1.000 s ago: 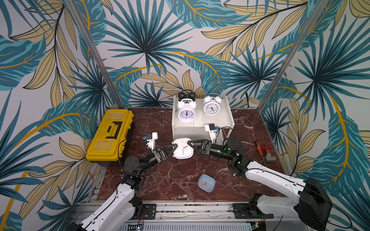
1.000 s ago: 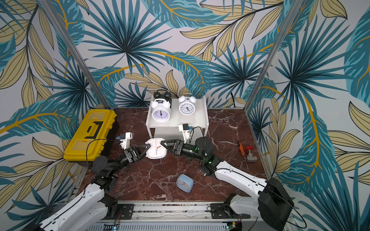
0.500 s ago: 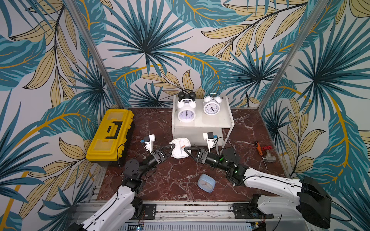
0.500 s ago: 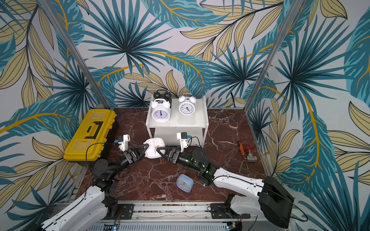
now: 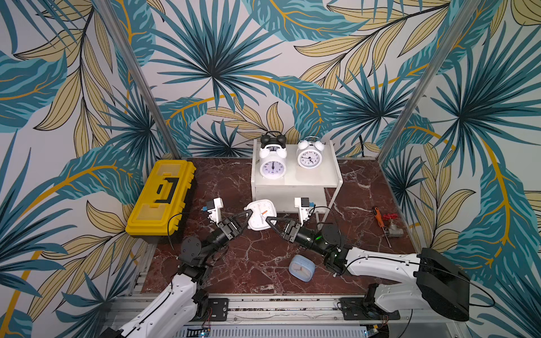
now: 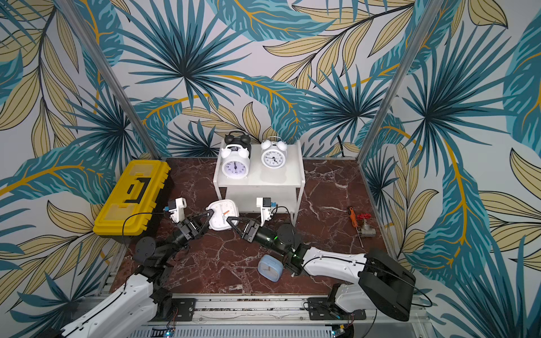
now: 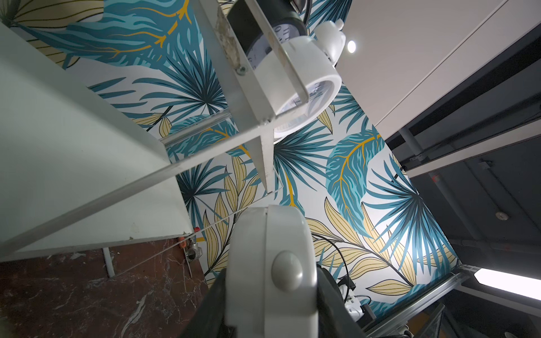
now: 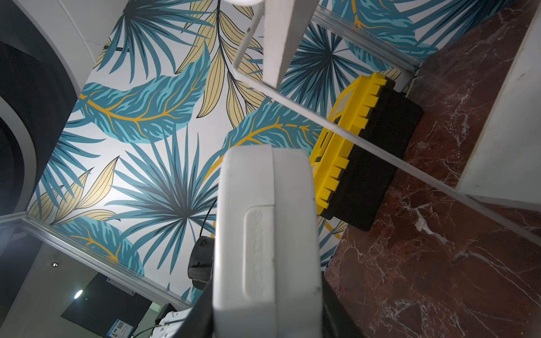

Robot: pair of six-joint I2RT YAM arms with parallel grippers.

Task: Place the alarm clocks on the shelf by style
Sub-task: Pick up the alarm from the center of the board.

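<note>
**Left pincer** (image 5: pixel 247 221): closed on the left edge of the white square clock (image 5: pixel 260 215), centre of the frame in both top views.

**Right pincer** (image 5: pixel 270 223): narrow, and closed on the same clock's lower right edge. Its wrist view shows the casing filling the gap between the fingers.

**White square clock:** held off the marble table (image 5: pixel 257 257) by both arms, just in front of the shelf (image 5: pixel 292 183) and near the left end of its lower board. The dial and orange hand face upward.

**Change:** a second ago the clock was already held up at much the same spot. It has now turned slightly, and the right arm has drawn back toward the lower edge of the frame.

**Reading:** this looks like the carry stage, with the lower board the likely destination.

**Upper board:** white twin-bell clock (image 5: pixel 272 167), second white twin-bell clock (image 5: pixel 309 156) and black twin-bell clock (image 5: pixel 272 139) behind them. The round style appears sorted.

**Outstanding:** light blue clock (image 5: pixel 302 268), lying on the table at lower centre.

**Unrelated:** yellow toolbox (image 5: pixel 161 199), left.
</note>
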